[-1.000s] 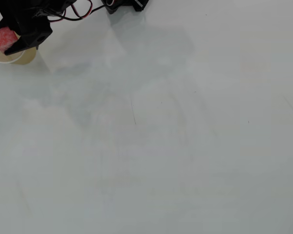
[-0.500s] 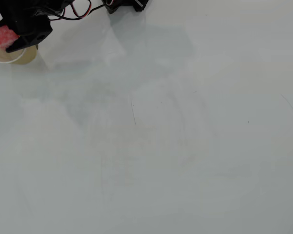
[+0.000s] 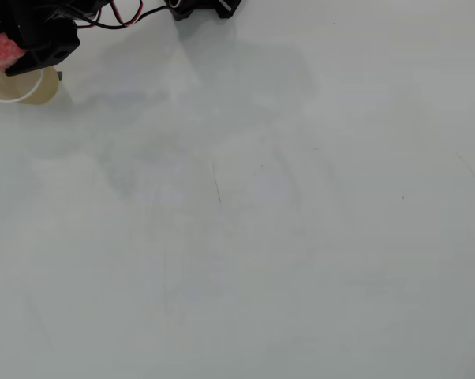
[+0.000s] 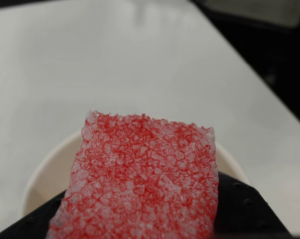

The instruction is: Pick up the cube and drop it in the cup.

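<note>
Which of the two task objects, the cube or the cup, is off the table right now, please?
The cube: the red speckled block is held in the pincer above the cup, which stands on the table.

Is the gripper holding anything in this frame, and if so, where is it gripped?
Yes: the gripper holds the cube, clamped by its lower part with the top standing free, above the cup. The exact contact faces are hidden.

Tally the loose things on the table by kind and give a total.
Speckled red-pink foam cube: 1, held by the black gripper
Cream-white paper cup: 1
Total: 2
</note>
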{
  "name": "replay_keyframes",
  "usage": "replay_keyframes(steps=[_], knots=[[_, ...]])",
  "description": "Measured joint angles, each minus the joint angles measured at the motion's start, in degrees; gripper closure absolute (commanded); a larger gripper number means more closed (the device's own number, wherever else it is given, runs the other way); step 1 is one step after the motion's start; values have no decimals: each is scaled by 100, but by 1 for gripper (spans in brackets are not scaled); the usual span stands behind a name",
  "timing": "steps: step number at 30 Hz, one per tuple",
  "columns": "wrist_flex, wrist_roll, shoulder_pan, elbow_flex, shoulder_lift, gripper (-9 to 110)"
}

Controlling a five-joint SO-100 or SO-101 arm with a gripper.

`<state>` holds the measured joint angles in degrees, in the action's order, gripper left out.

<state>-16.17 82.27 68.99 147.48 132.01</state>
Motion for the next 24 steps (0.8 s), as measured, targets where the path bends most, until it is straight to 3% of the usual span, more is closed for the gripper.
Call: replay_keyframes(steps=[24], knots=[[0, 0, -325, 0, -53, 96]])
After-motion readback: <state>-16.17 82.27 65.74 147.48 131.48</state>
